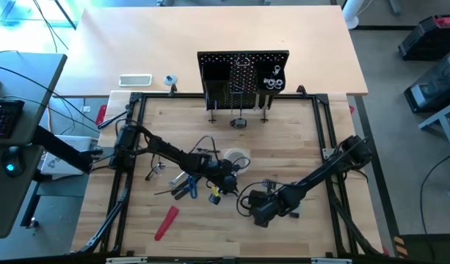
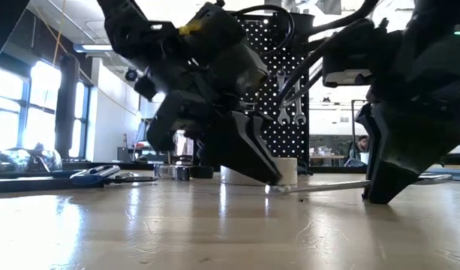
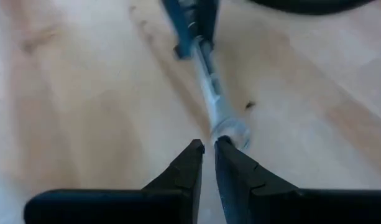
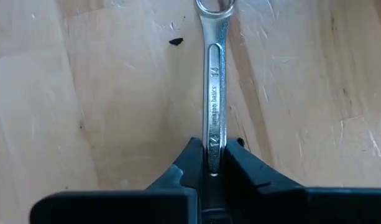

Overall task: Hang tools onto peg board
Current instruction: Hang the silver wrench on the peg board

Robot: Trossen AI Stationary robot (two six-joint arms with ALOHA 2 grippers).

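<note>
High view: peg board point(image 1: 243, 77) upright at 12 o'clock of the wooden table point(image 1: 298, 139), silver wrenches point(image 1: 273, 79) hung at its 3 o'clock side. Left gripper point(image 1: 226, 180) near table centre, just below white tape roll point(image 1: 236, 158). Right gripper point(image 1: 260, 207) at 5 o'clock from it, close by. Blue-handled pliers point(image 1: 189, 186) at 9 o'clock of left gripper, red-handled tool point(image 1: 166, 222) at 7 o'clock, well apart. Small wrench between the grippers too small to make out here.

Low view: both grippers down at the tabletop. Left gripper point(image 2: 271, 178) w/ fingertips touching one end of a silver wrench point(image 2: 327, 186) lying flat; right gripper point(image 2: 380, 195) on the other end. Tape roll point(image 2: 287, 169) behind, peg board point(image 2: 286, 82) further back w/ hung wrenches point(image 2: 290, 101). Pliers point(image 2: 94, 175) flat at 9 o'clock.

Left wrist view: left gripper point(image 3: 209, 151) fingers nearly together, tips right at the wrench's ring end point(image 3: 230, 132); it looks pinched between them. Shaft runs away toward 12 o'clock into the right gripper point(image 3: 193, 22).

Right wrist view: right gripper point(image 4: 214, 158) fingers clamped on the wrench shaft point(image 4: 215, 87), flat on the wood, ring end at 12 o'clock.
</note>
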